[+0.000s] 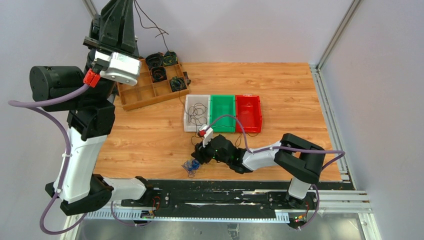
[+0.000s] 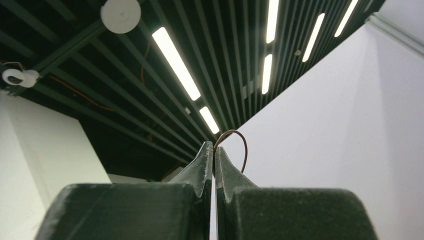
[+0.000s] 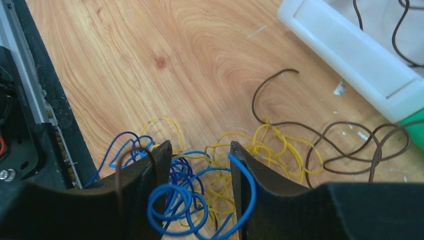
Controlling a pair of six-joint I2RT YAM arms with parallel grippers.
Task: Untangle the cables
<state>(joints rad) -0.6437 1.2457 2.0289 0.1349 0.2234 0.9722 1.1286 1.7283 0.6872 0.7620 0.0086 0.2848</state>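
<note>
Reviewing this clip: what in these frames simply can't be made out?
- Top view: yellow cable, hidden under the right gripper.
- Right wrist: blue cable loops, cut off by the bottom edge.
- Left wrist: dark cable beyond the left gripper, hidden by its fingers.

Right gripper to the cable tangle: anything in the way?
Nothing visible. The right gripper has its jaws open astride the blue wires and yellow wires lying on the table.

Tangled blue cable (image 3: pixel 180 177) and yellow cable (image 3: pixel 274 148) on wooden table (image 3: pixel 150 50), dark brown cable (image 3: pixel 256 95) looping loose beside them
</note>
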